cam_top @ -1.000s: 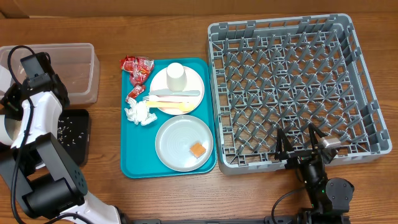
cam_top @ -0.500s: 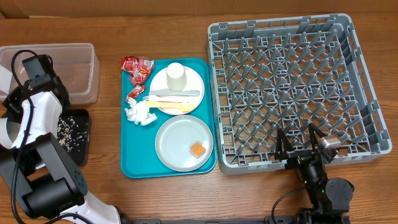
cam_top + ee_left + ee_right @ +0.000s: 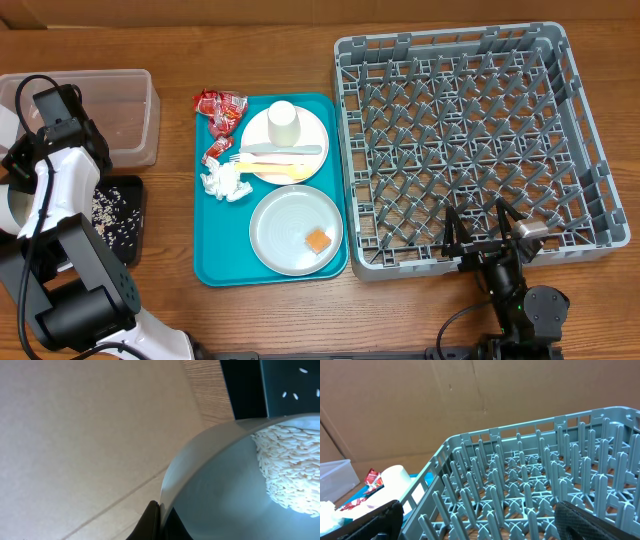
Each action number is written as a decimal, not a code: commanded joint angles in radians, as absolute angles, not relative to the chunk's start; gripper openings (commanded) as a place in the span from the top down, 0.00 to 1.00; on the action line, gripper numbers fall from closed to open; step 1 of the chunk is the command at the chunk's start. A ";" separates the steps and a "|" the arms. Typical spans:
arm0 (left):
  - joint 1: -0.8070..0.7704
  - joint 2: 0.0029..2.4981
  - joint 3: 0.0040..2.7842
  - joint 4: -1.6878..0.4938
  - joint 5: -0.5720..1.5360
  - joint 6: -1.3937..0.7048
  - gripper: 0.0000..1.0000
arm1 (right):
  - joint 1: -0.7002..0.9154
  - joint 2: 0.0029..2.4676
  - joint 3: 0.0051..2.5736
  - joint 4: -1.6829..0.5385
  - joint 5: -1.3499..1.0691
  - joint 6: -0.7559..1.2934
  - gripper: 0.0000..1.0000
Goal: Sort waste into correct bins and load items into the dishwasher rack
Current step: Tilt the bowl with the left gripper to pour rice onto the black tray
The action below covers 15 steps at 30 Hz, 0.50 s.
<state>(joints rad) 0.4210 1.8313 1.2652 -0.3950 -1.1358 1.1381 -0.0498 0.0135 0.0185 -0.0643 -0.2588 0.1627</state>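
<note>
Rice, whitish and long-grained, lies heaped against the smooth curved wall of the small grey bowl. The left gripper pinches the bowl at its thin rim and holds it tipped toward the shallow black tray just beyond the fingers. Loose grains speckle that tray's matte floor. A plain tan surface fills the side away from the tray. The right gripper stands wide apart with nothing between its fingers, at the near wall of the latticed grey dishwasher rack, whose upright pegs spread ahead of it.
</note>
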 commanded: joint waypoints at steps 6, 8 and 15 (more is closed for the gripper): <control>0.405 1.832 1.278 -0.414 -1.125 1.150 0.96 | -0.043 0.003 0.008 -0.058 -0.263 0.159 0.00; 0.405 1.832 1.278 -0.404 -1.125 1.160 0.96 | -0.043 0.003 0.008 -0.058 -0.263 0.159 0.00; 0.405 1.832 1.278 -0.452 -1.088 1.177 0.96 | -0.043 0.003 0.008 -0.058 -0.263 0.159 0.00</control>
<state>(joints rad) 0.4118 1.8313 1.2652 -0.4648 -1.1057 1.1595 -0.0498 0.0135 0.0185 -0.0635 -0.2592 0.1627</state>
